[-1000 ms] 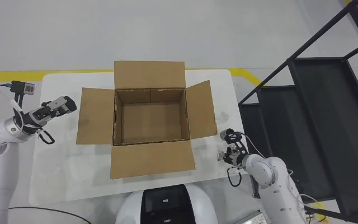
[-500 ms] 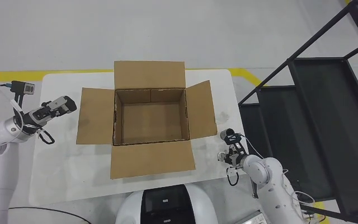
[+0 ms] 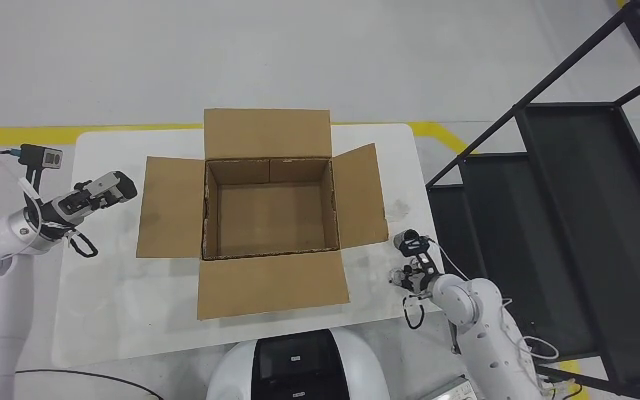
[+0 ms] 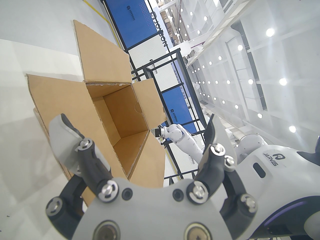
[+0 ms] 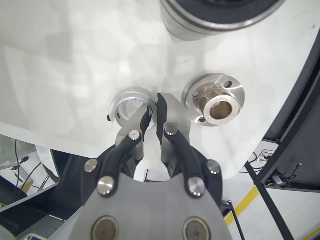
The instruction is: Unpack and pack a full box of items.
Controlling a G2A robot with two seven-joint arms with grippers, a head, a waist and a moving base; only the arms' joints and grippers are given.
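Box, where's it?
— Mid tabletop, 4 flaps folded out, top open.
L gripper?
— Wide open, nothing in it, over tabletop's left side, near box's left flap.
And R gripper?
— At front-right corner, well apart from box. Fingers nearly together, pinching wall of metal ring: one inside, one outside. Ring lies flat on tabletop. Flanged bushing stands flange-down just beside ring, big cylinder near.
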